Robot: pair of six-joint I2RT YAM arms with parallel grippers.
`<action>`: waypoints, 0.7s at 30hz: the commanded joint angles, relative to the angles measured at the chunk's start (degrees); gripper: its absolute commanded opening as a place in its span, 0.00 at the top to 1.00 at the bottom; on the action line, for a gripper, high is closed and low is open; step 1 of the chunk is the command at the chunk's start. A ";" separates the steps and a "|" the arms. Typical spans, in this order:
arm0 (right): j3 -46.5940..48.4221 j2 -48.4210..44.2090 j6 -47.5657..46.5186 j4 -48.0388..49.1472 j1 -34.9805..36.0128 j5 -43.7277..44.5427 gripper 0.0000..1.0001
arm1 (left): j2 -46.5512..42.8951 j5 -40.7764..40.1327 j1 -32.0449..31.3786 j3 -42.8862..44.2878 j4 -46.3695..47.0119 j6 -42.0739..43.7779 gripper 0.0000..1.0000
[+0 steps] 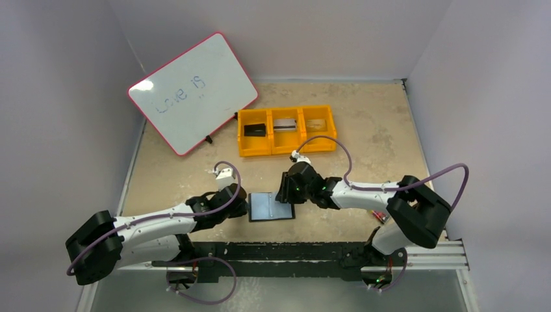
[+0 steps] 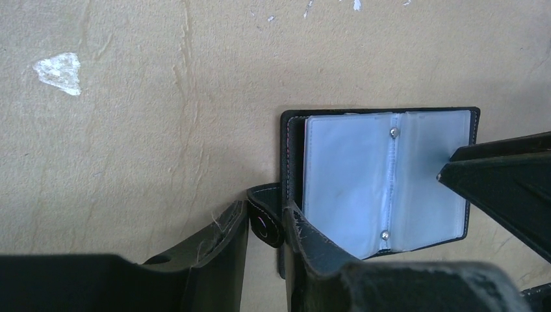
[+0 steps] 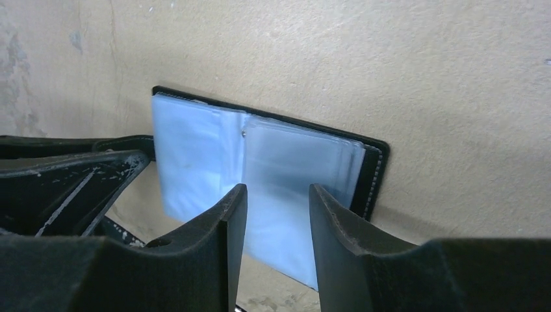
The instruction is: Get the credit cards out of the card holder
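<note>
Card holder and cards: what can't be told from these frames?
1. Whether any sleeve of the card holder holds a card: both wrist views show only cloudy, stacked plastic; top view too small.
2. Part of its edge: covered by the right gripper in the right wrist view, by the left gripper in the left.
3. Print on the credit cards in the orange tray: too small, top view only.

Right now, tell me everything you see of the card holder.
The card holder lies open and flat on the table. It has a black stitched cover and grey-clear plastic sleeves riveted along the spine; those showing look empty. The left claw pinches its snap tab; the open right claw hangs over the sleeves.
</note>
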 commanded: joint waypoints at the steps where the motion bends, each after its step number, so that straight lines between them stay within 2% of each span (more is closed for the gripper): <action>1: 0.62 0.54 -3.39 3.66 0.32 -5.18 0.57 | 0.18 -0.16 -0.07 0.43 1.91 1.18 0.76; 5: 1.70 -0.17 -3.45 3.28 0.38 -5.40 0.58 | 0.16 -0.13 -0.01 0.53 1.90 1.18 0.78; 8: 2.20 -3.23 -1.70 -3.23 0.44 1.40 0.56 | -0.25 -0.37 -0.04 0.61 1.23 1.13 0.80; 13: 1.67 -7.03 -0.65 -10.49 0.38 3.98 0.55 | -1.21 -1.16 -0.08 0.69 0.72 0.92 0.82; 21: 0.37 -4.75 -1.12 -5.75 0.31 2.29 0.55 | -1.21 -1.20 -0.03 1.32 0.60 1.02 0.83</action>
